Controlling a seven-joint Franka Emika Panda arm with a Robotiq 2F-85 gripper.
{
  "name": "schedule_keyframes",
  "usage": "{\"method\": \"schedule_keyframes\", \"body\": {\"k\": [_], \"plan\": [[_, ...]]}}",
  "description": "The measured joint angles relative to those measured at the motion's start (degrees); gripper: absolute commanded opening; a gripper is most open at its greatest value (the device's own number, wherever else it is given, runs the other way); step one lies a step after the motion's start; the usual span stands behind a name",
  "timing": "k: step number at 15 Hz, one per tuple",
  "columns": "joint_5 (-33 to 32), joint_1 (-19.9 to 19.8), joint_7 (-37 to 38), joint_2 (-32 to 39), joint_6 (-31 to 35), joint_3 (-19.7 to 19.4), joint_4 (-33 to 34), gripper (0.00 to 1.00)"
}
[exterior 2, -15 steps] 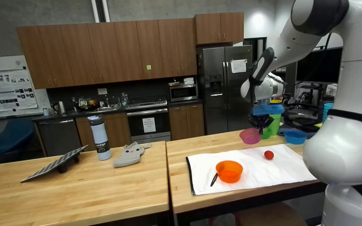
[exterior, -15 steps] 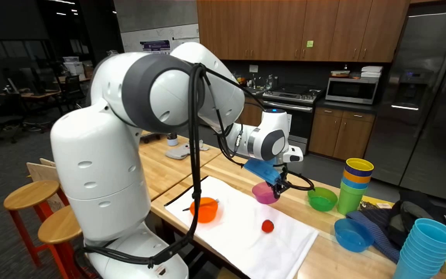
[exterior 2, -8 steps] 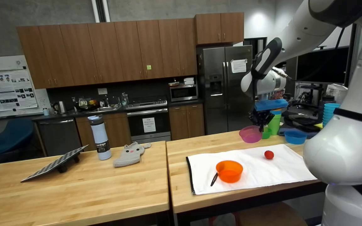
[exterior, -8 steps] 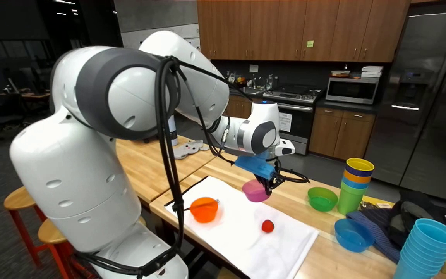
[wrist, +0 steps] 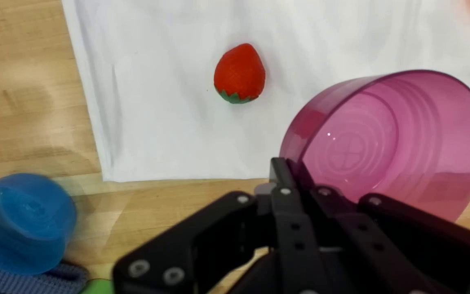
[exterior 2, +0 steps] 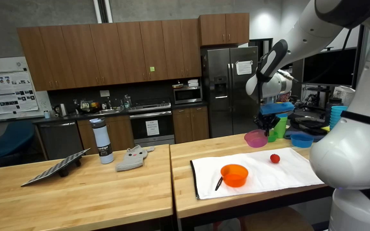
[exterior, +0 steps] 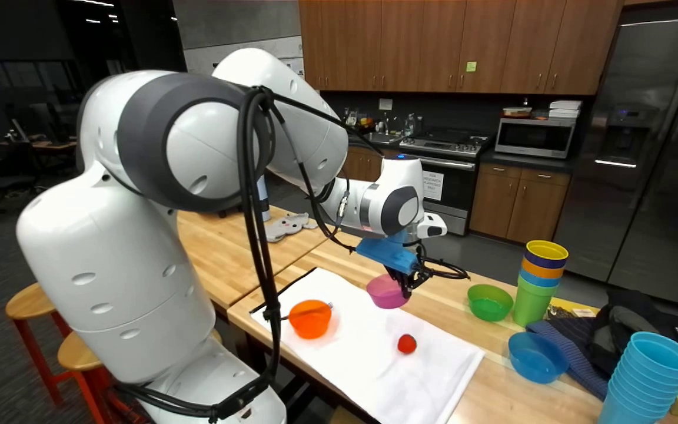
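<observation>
One glossy, see-through pink bowl (wrist: 406, 139), faintly ringed inside, is pinched in the gripper (wrist: 291, 165).

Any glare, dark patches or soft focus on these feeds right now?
Wrist view: the end effector looks soft up close, the strawberry crisper; small bright glints inside the pink bowl. In an exterior view: the background room is very dark. In both exterior views: the orange bowl throws an orange tint on the white cloth.

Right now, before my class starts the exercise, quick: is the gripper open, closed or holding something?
Gripper: closed, holding the pink bowl by its rim, the bowl's wall pinched between the fingertips.
</observation>
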Motion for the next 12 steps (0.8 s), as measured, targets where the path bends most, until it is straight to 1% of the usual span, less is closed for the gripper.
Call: {"method": "schedule_keyframes", "body": {"k": [3,8,12], "plan": [[0.1,0.6,-1.1,0.1,0.0,1.8,-0.9,0.01],[0.1,3.0,-4.0,-0.2,-0.1,5.2,-2.4,0.01],[0.1,3.8,-7.0,-1.3,-1.4,6.2,-3.1,0.01]]}}
